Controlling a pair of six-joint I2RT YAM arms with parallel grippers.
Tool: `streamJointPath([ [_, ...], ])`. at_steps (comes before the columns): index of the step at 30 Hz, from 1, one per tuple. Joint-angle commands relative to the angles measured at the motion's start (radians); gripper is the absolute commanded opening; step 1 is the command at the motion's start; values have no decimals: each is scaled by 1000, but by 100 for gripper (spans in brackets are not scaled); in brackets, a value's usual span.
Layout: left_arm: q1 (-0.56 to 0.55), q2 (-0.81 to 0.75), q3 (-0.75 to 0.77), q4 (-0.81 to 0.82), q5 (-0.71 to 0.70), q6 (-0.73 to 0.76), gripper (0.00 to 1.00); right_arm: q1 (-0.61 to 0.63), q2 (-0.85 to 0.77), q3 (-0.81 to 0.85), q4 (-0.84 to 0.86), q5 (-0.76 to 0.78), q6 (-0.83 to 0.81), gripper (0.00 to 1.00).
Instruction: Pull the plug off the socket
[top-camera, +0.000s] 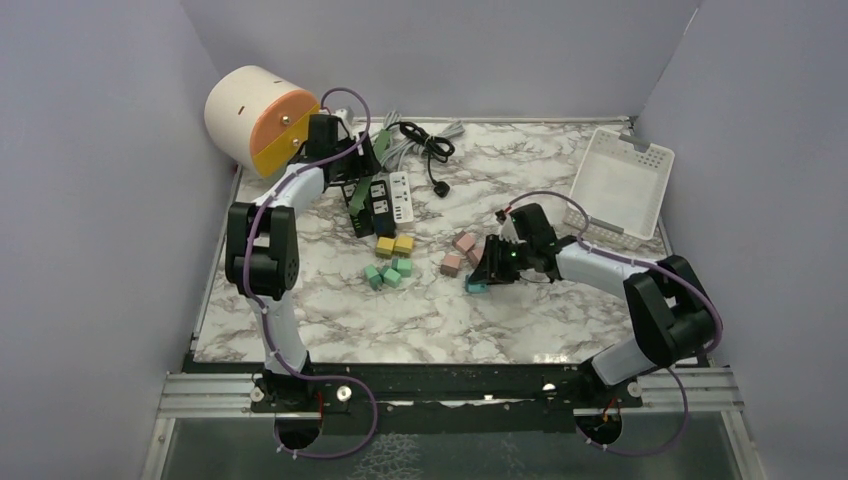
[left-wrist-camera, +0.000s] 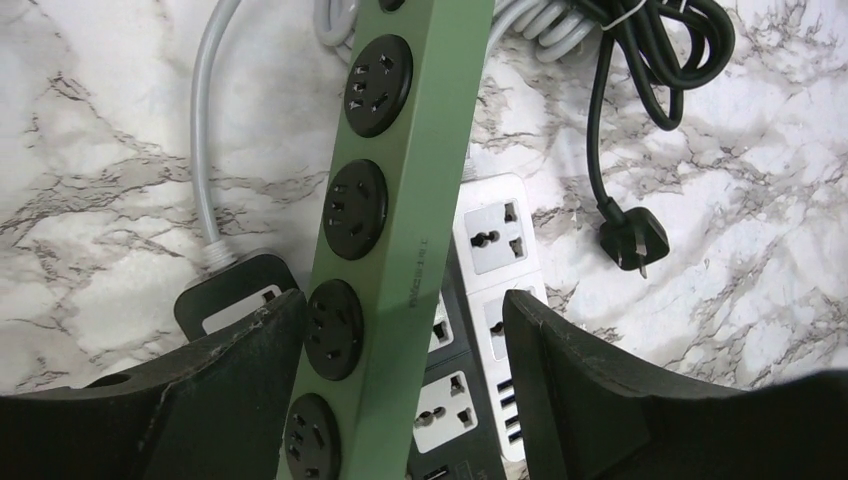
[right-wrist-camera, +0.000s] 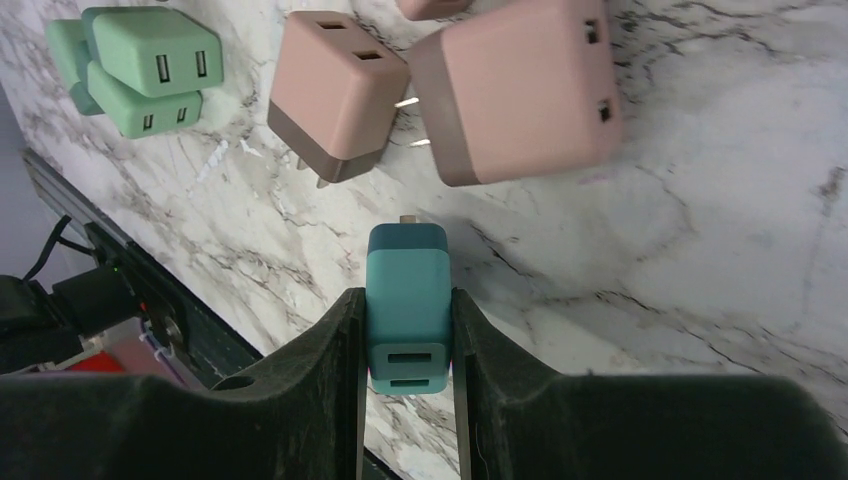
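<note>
Right gripper (right-wrist-camera: 408, 300) is pinching the teal plug (right-wrist-camera: 405, 265), about 4 o'clock from the middle of the table (top-camera: 330, 320). Left gripper (left-wrist-camera: 400, 305) is spread wide around the green power strip (left-wrist-camera: 400, 150), up at 11 o'clock.

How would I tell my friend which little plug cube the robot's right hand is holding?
Find the white basket at the table's far right; just in front of it, toward the middle, is the right gripper. The plug cube sits pinched between its two black fingers, next to some pink cubes. It is the only teal one, darker than the mint green cubes farther left.
</note>
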Motion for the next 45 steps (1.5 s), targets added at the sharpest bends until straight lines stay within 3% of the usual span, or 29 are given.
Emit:
streamJointPath([
  [1, 31, -83, -4, -12, -7, 12, 81, 49, 64, 37, 45, 25, 14, 28],
  [3, 33, -120, -32, -10, -27, 15, 88, 70, 81, 53, 50, 41, 15, 35],
  [7, 34, -197, -104, 1, -61, 12, 91, 95, 80, 94, -3, 104, -4, 60],
  [8, 34, -216, -126, 9, -69, 13, 96, 98, 72, 100, -18, 123, -12, 65],
  [11, 34, -271, -192, 23, -78, 18, 99, 100, 42, 124, -82, 201, -48, 71],
  [20, 34, -523, -339, 28, -183, 77, 99, 100, -94, 228, -220, 356, -88, 72],
  [28, 34, -713, -526, 108, -171, 51, 99, 100, -153, 287, -143, 455, -226, 75],
  [36, 30, -567, -555, 114, -33, -129, 99, 115, 91, 530, -114, 468, -279, 73],
  [38, 18, -522, -554, 133, -34, -153, 98, 127, 184, 618, -86, 436, -276, 68],
  [42, -7, -433, -553, 179, -43, -218, 88, 160, 387, 810, -118, 371, -277, 45],
  [45, -50, -403, -557, 199, -77, -229, 81, 180, 503, 899, -121, 336, -278, 41],
])
